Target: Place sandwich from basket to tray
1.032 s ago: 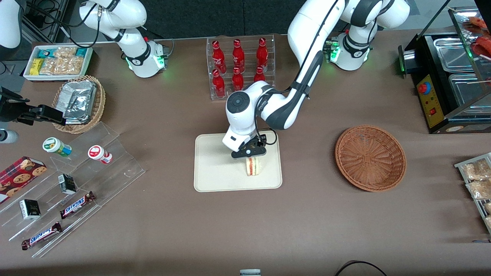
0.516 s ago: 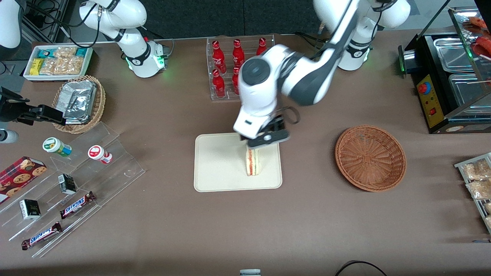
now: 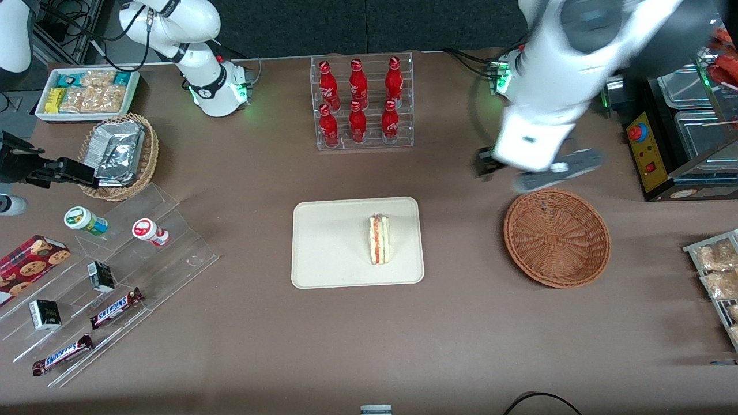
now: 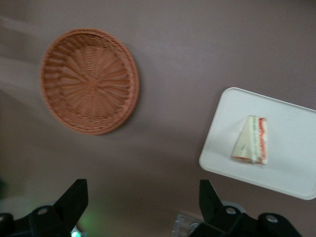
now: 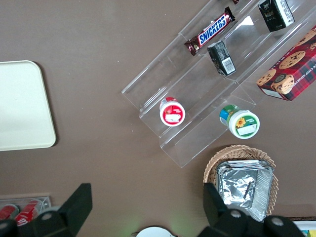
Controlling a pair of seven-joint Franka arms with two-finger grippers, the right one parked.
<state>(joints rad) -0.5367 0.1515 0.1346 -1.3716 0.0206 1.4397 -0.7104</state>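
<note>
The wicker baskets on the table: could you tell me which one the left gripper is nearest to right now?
The reddish-brown basket, which holds nothing. The open gripper hangs well above its rim, while the lighter tan basket, holding foil packets, sits toward the parked arm's end.

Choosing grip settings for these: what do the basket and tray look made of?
Basket: reddish-brown woven wicker, matte; radial weave is visible. Tray: smooth cream, probably plastic, holding the sandwich. The gripper hangs open above the table beside the basket.

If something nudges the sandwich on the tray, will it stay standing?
The white triangular sandwich stands on a narrow edge on the cream tray, so it probably tips easily. Its layers may slide apart. The open end effector is above the table, beside the basket.
</note>
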